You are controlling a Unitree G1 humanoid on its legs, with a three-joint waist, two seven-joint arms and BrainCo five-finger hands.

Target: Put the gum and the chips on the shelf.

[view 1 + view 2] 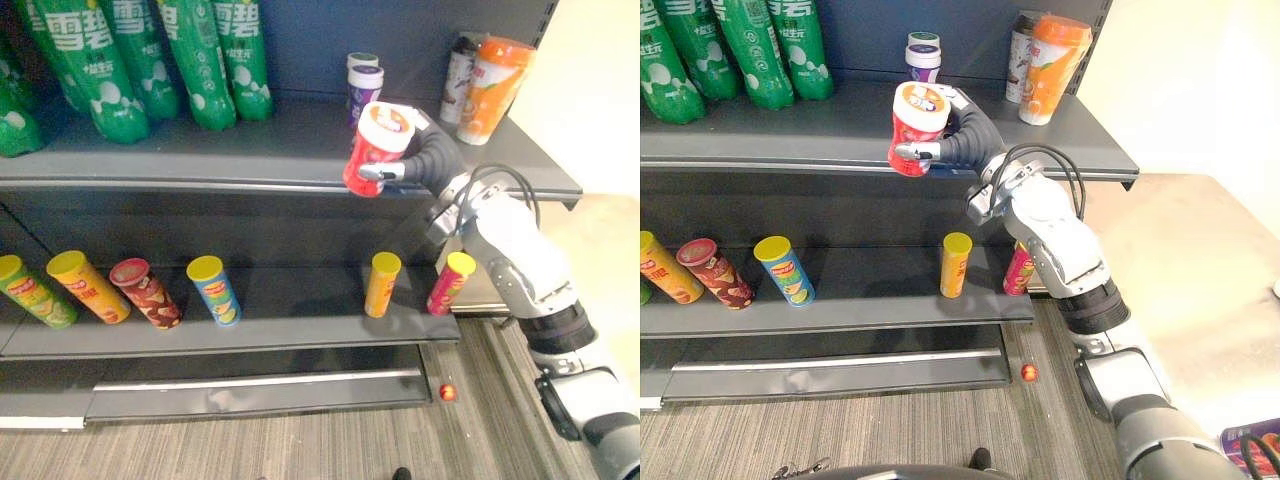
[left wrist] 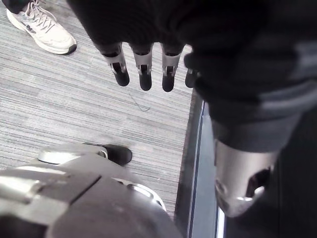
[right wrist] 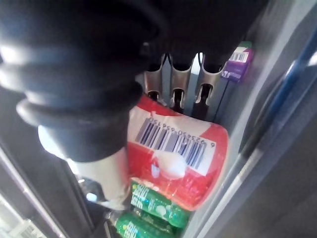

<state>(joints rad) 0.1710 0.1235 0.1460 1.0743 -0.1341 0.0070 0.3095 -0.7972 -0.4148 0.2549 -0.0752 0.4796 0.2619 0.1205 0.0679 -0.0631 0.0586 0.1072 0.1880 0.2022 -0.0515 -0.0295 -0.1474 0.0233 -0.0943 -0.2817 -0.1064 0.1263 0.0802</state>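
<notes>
Right hand (image 1: 428,158) clenched round gum tub (image 1: 377,148), fingers and thumb on its sides. Tub sits centre-right of head view, tilted, white lid up, at front edge of upper shelf (image 1: 200,160). Not yet set down.
Side grasp probably leaves base free for landing.
Judged target: bare patch in front of purple tub (image 1: 364,80).
Chip cans (image 1: 382,283) lean on lower shelf (image 1: 300,330), below tub.
Left hand (image 2: 143,74) released, fingers straight, over floor.
</notes>
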